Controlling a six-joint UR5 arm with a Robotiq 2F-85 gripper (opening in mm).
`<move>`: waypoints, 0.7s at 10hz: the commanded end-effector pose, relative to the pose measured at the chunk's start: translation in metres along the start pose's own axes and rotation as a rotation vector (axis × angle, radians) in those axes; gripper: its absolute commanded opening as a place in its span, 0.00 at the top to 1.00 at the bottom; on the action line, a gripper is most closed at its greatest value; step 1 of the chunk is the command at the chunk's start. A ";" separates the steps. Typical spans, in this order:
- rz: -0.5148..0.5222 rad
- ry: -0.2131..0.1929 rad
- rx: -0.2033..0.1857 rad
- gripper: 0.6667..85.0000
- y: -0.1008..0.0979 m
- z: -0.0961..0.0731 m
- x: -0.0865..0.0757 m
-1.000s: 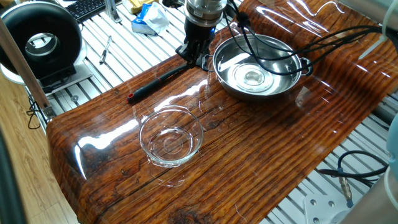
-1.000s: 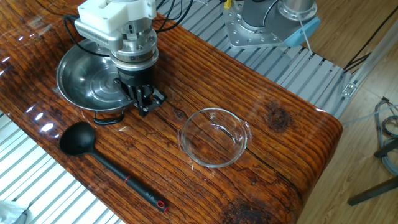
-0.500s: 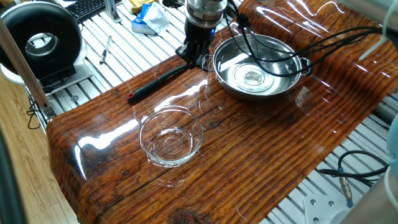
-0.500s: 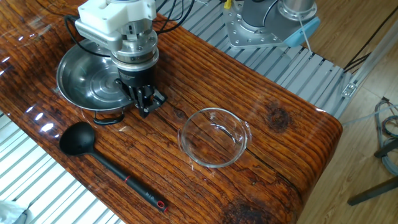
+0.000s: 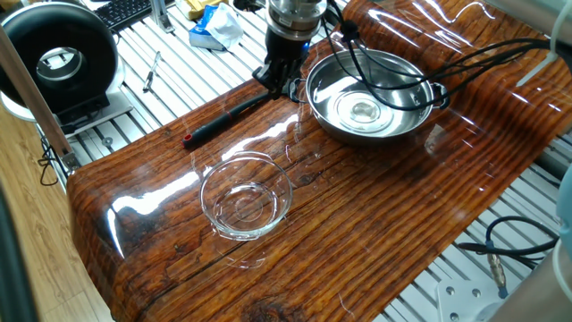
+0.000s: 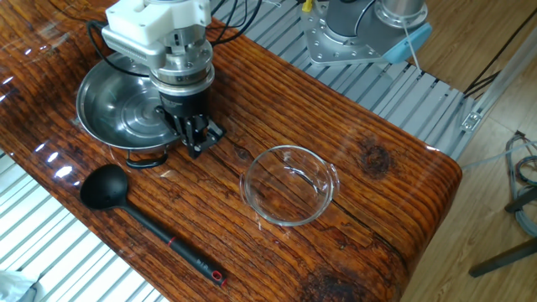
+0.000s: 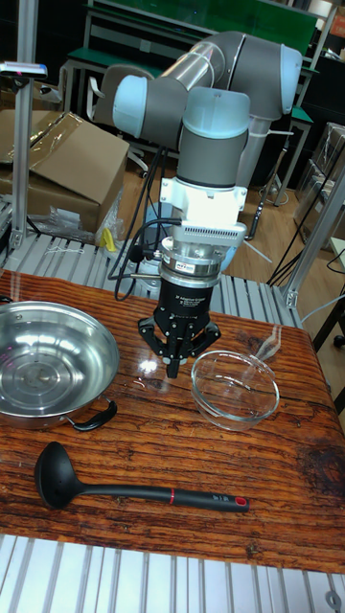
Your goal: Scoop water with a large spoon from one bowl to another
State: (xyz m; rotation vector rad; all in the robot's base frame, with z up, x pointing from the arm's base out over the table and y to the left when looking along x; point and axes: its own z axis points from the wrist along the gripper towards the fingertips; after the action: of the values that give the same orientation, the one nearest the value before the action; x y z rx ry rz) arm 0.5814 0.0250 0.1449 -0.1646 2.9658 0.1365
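Nearest the front edge of the wooden surface (image 7: 192, 460), as seen in the tall fixed view, the large spoon (image 7: 134, 491) is laid flat, its round black cup to the left and its red-tipped handle end to the right. It is touched by nothing.

Further in, the clear glass bowl (image 7: 236, 387) is set on the right, upright; whether any water lies in it cannot be told. The wide steel bowl (image 7: 53, 361) is placed on the left, one dark side handle turned toward the spoon. In one fixed view, faint glints of water (image 5: 365, 109) are seen at its bottom.

Between the two bowls, just beside the steel one, the end effector (image 7: 173, 368) is pointed straight down, well above the wood. Its fingers are brought together at the tips and nothing is held between them.

Behind, the grey arm (image 7: 206, 86) is seen rising and bending to the left.
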 end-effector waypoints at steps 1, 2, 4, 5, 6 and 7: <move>-0.004 0.001 0.006 1.00 -0.002 -0.001 0.000; 0.004 0.015 0.024 1.00 -0.007 -0.001 0.004; 0.000 0.018 0.039 1.00 -0.011 -0.002 0.005; -0.009 0.054 0.065 1.00 -0.018 -0.002 0.014; -0.003 0.087 0.061 1.00 -0.017 -0.003 0.022; -0.003 0.101 0.051 1.00 -0.014 -0.003 0.026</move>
State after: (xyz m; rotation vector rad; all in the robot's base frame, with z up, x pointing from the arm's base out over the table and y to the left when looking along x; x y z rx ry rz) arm 0.5680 0.0094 0.1419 -0.1747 3.0233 0.0525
